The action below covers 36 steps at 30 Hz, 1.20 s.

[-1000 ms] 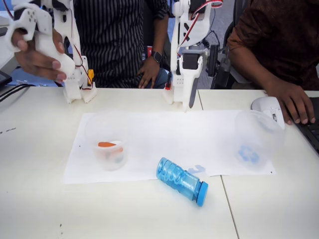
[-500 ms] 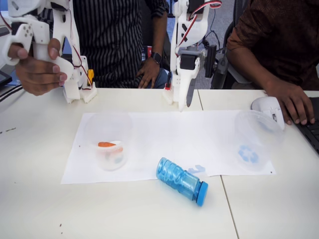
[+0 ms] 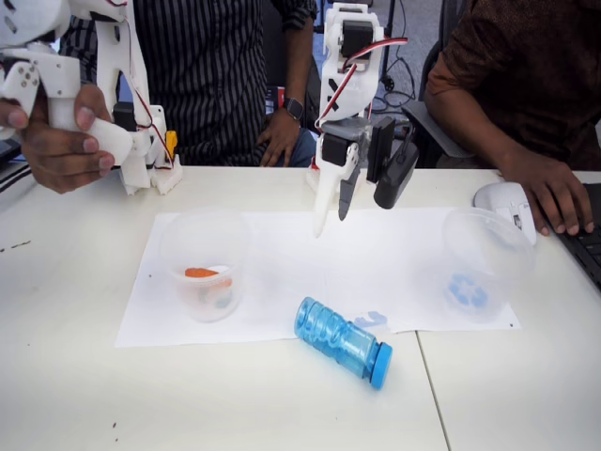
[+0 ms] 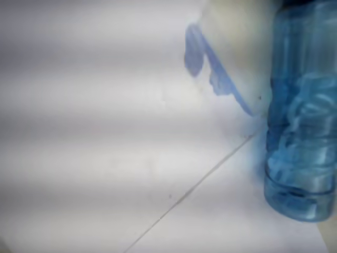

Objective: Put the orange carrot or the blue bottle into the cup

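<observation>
Fixed view, left to right: a second clear cup (image 3: 205,265) holding an orange piece stands on the paper sheet (image 3: 282,254). The blue bottle (image 3: 343,341) lies on its side at the sheet's front edge, cap toward the right, ready for a side grasp. The gripper (image 3: 335,209) hangs above the sheet, fingers pointing down, jaws released and empty. The cup (image 3: 484,263) stands at the sheet's right end. Wrist view: the bottle's base end sits at the right edge.
</observation>
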Tool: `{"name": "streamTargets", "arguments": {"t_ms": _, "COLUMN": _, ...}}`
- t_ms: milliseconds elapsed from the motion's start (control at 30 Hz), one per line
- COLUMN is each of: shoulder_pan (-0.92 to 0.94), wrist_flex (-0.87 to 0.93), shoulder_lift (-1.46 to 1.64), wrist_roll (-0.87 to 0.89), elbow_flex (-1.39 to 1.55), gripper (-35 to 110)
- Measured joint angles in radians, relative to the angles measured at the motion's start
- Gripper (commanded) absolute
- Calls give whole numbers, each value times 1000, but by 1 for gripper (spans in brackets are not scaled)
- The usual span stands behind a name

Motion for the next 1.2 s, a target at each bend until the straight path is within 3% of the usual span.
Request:
{"name": "streamTargets", "arguments": {"t_ms": 800, "shoulder_pan": 12, "wrist_flex": 175, "shoulder_lift": -583, "wrist_roll": 6, "elbow_flex": -641, "gripper": 45}}
{"name": "streamTargets", "arguments": {"t_ms": 1200, "shoulder_pan": 18, "wrist_flex": 187, "shoulder_lift": -719, "wrist_roll": 6, "elbow_flex": -721, "gripper": 45}}
